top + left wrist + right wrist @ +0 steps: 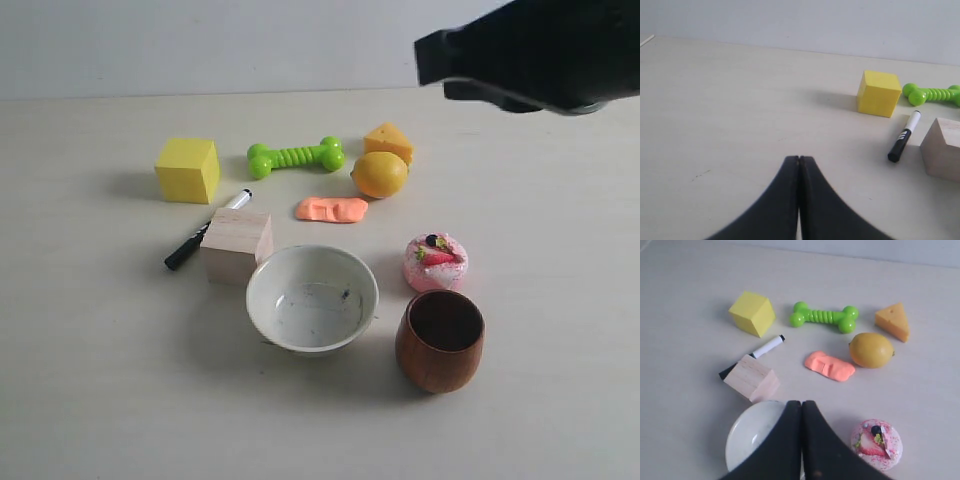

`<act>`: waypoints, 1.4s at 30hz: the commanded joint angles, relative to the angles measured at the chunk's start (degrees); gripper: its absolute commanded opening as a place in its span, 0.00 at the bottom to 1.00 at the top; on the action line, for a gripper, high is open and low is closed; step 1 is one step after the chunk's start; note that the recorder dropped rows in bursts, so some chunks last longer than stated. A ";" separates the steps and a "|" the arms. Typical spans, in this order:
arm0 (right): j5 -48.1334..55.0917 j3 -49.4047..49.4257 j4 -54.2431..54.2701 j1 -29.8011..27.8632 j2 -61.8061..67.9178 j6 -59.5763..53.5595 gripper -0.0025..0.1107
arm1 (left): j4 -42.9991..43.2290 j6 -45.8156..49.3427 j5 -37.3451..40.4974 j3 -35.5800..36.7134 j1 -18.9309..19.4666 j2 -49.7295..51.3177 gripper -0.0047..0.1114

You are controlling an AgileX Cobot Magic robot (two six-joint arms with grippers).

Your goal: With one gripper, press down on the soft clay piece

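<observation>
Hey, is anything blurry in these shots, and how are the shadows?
Exterior view: even, soft light, a faint shadow left of the yellow cube, no glare; the right arm is a dark smear. Left wrist view: the left gripper is soft-edged. Right wrist view: the right gripper blurs, the soft clay piece is crisp.

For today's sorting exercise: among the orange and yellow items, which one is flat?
The soft clay piece, salmon-orange, beside the lemon; the lemon is round, the cheese wedge and yellow cube are thick blocks.
</observation>
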 commanded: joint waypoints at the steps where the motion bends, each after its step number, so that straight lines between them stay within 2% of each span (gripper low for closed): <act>1: 2.26 0.26 0.08 0.04 -7.38 0.64 0.02 | -0.21 -0.12 -0.34 -0.13 -0.43 -0.32 0.04; 15: 3.06 0.26 -3.12 0.04 -22.52 0.52 0.02 | -0.21 -0.12 -0.34 -0.13 -0.43 -0.32 0.04; 22: 10.73 0.26 -9.09 -0.43 -26.02 0.52 0.02 | -0.21 -0.12 -0.34 -0.13 -0.43 -0.32 0.04; 25: 12.54 0.53 -8.85 -5.36 -27.26 0.52 0.02 | -0.21 -0.12 -0.34 -0.13 -0.43 -0.32 0.04; 31: 10.08 5.59 -7.05 -21.79 -32.01 0.52 0.02 | -0.21 -0.12 -0.34 -0.13 -0.43 -0.32 0.04; 35: 8.58 11.41 -7.17 -30.65 -36.97 0.38 0.02 | -0.21 -0.12 -0.34 -0.13 -0.43 -0.32 0.04; 39: 5.79 16.69 -10.02 -35.51 -42.08 0.00 0.02 | -0.21 -0.12 -0.34 -0.13 -0.43 -0.32 0.04; 42: -1.40 21.59 -11.41 -39.47 -46.61 -0.12 0.02 | -0.21 -0.12 -0.34 -0.13 -0.43 -0.32 0.04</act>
